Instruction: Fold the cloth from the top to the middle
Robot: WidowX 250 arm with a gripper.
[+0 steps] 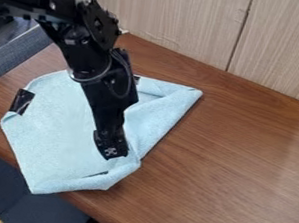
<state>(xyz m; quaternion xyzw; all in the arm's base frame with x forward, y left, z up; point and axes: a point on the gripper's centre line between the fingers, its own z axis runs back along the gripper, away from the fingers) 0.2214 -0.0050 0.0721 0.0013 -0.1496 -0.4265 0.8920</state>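
cloth (55, 139) on table (240, 168), end effector (111, 152) above cloth, panels (175, 20) behind table

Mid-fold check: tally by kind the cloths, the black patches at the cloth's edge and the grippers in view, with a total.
Cloth: 1, light blue
Black patches: 2, one at the cloth's left edge, one partly behind the arm
Gripper: 1, over the cloth
Total: 4
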